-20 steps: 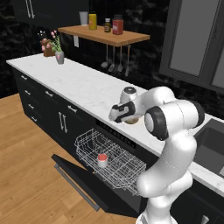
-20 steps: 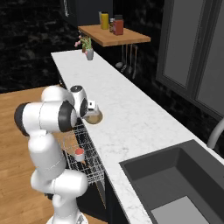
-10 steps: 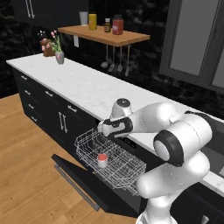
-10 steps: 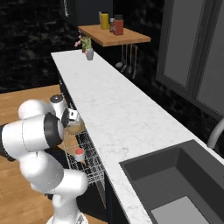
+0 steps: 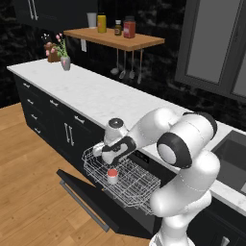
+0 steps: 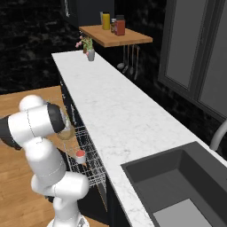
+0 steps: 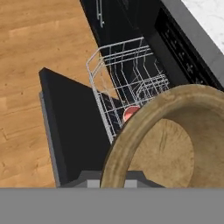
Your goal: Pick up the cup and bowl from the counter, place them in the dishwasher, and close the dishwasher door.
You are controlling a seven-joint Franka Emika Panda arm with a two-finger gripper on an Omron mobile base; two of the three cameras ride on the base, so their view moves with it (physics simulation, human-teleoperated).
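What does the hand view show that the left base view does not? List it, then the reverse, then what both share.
Hand view alone: the inside of the bowl, close up, with its wood grain.

Left base view alone: the arm, the shelf with bottles, the flower vase and hanging utensils.

Both: the counter, the lowered door, the pulled-out rack with the cup in it, and the wooden floor.

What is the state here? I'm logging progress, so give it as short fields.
cup: upright in the dishwasher rack
bowl: held by the gripper above the rack, not yet set down
dishwasher door: open, tilted partway down
counter: flower vase at the far end
left to do: place bowl, close door
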